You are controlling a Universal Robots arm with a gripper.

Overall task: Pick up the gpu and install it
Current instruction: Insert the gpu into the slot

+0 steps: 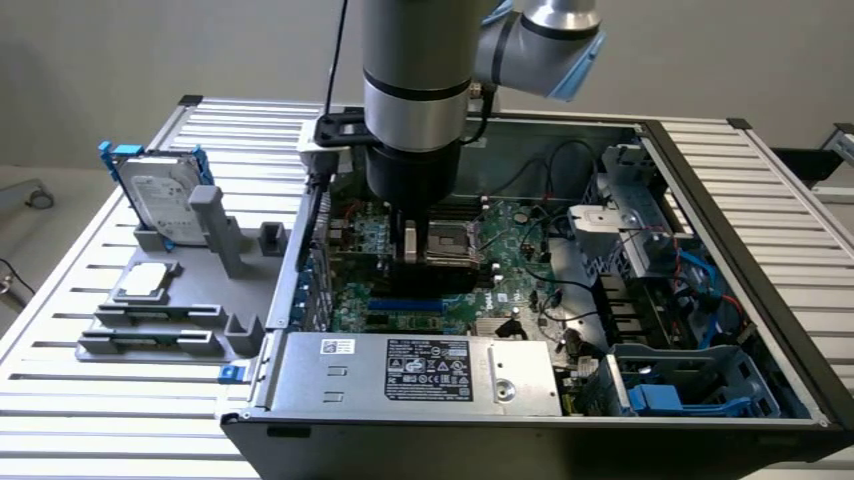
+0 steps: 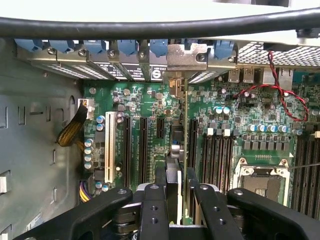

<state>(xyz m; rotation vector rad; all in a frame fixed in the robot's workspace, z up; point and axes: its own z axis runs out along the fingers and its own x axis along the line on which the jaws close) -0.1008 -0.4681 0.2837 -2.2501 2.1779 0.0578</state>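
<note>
Inside the open computer case point(image 1: 534, 435), the gripper point(image 2: 176, 187) is clenched on the gpu point(image 2: 186, 120), grasping its upper edge. The card stands upright and edge-on over the motherboard point(image 2: 150, 100), among the expansion slots point(image 2: 142, 145), with its metal bracket point(image 2: 186, 57) at the rear slot row. Whether it is seated cannot be told.

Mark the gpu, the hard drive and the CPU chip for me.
gpu point(image 2: 186, 59): wrist view, on the silver bracket at the card's far end; the card is seen edge-on.
hard drive point(image 1: 163, 205): exterior view, on its silver label face.
CPU chip point(image 1: 144, 281): exterior view, on its silver top.
</note>
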